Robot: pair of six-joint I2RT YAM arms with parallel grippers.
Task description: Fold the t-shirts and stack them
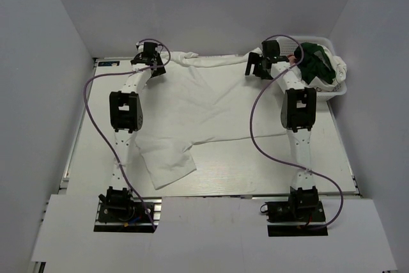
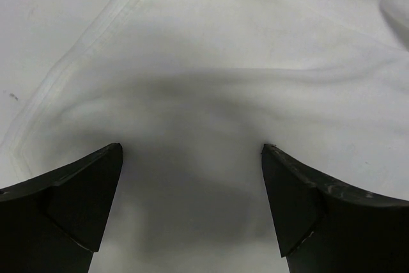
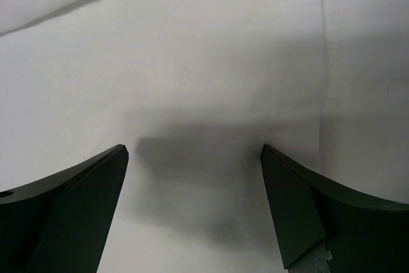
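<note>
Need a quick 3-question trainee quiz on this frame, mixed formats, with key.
1. True or false: the left gripper is shut on the spread t-shirt.
2. The dark green shirt lies: A) in the basket; B) in the left gripper; C) beneath the spread t-shirt.
3. Fill in: the jaws of the right gripper stand ___.

Key: 1 false, its jaws are open above the cloth; 2 A; 3 open.

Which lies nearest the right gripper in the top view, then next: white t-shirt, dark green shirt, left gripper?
1. white t-shirt, just beneath the right gripper
2. dark green shirt, in the basket on its right
3. left gripper, far across on the left
</note>
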